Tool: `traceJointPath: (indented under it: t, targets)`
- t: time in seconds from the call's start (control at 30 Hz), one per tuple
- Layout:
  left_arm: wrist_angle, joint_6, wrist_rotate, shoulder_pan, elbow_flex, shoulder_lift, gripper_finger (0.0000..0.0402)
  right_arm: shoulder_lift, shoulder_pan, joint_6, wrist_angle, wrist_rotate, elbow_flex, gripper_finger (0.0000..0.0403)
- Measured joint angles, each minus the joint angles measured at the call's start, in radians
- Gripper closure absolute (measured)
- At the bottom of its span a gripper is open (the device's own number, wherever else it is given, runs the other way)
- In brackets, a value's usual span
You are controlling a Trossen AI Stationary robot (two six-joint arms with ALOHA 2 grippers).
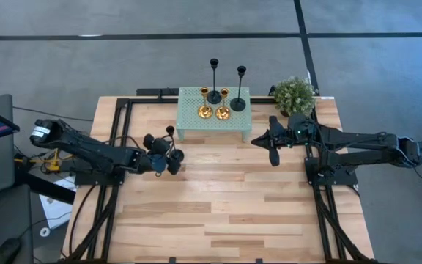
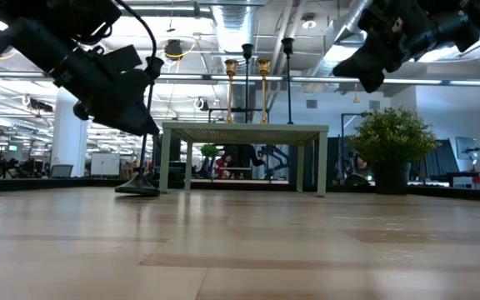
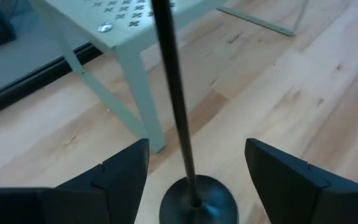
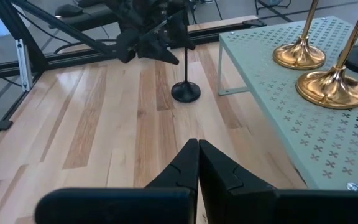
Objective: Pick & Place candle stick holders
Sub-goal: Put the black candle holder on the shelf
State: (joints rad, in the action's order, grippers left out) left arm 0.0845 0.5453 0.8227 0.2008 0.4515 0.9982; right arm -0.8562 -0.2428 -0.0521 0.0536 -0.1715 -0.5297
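Observation:
One tall black candle stick holder [image 3: 178, 112] stands upright on its round base [image 3: 199, 203] on the wood table, just in front of the small green table's left leg [image 3: 138, 93]. My left gripper [image 3: 197, 149] is open, one finger on either side of the thin stem without touching it; it also shows in the high view [image 1: 165, 158]. Two black holders [image 1: 214, 94] [image 1: 238, 101] and two gold holders [image 1: 205, 111] [image 1: 223, 113] stand on the green table [image 1: 211, 132]. My right gripper [image 1: 273, 155] is shut and empty, raised to the right of the green table.
A green bushy plant [image 1: 294, 95] stands at the wood table's far right corner, close to my right arm. Bare wood table [image 1: 226, 213] lies toward the near edge. Black frame rails [image 1: 116, 139] run along both sides.

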Motion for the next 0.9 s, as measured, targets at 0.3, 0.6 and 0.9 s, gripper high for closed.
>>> traceJointPath:
  t: [0.3, 0.6, 0.9]
  targets:
    - [0.001, 0.036, -0.141, 0.004, 0.0, -0.004, 0.0154, 0.0, 0.0, 0.0, 0.043, 0.0, 0.0, 0.0403]
    - [0.04, 0.014, -0.211, 0.004, 0.0, -0.004, 0.0173, 0.0, 0.0, 0.0, 0.043, -0.006, 0.0, 0.0403]
    - [0.174, 0.062, -0.214, 0.003, 0.0, -0.004, 0.0186, 0.0, 0.0, -0.025, 0.043, -0.007, 0.0, 0.0403]
